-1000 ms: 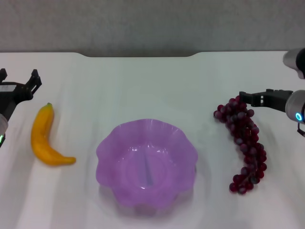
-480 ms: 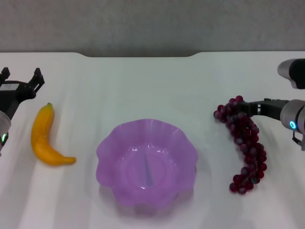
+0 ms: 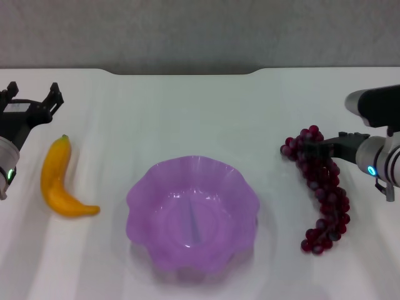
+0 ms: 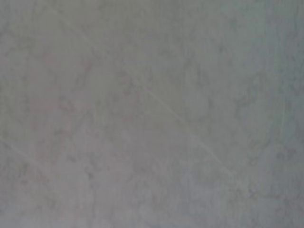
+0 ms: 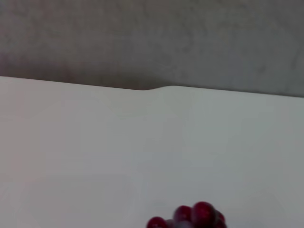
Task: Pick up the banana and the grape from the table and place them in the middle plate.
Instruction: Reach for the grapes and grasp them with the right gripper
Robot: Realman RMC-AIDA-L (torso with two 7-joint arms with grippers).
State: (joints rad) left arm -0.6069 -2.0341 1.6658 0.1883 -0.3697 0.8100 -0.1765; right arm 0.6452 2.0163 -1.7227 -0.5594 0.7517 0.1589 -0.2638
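Note:
The banana lies on the white table at the left, dark tip pointing away from me. My left gripper is open and empty, just beyond and left of the banana's tip. The grape bunch lies at the right; its top also shows in the right wrist view. My right gripper is at the bunch's far end, overlapping the top grapes. The purple scalloped middle plate sits between the two fruits and is empty. The left wrist view shows only a blurred grey surface.
The table's far edge has a rounded notch, also seen in the right wrist view. A grey wall stands behind the table. Bare tabletop lies between the plate and each fruit.
My right gripper has moved left and down onto the far end of the grape bunch. My left gripper has shifted slightly right and farther away. The fruits and plate have not moved.

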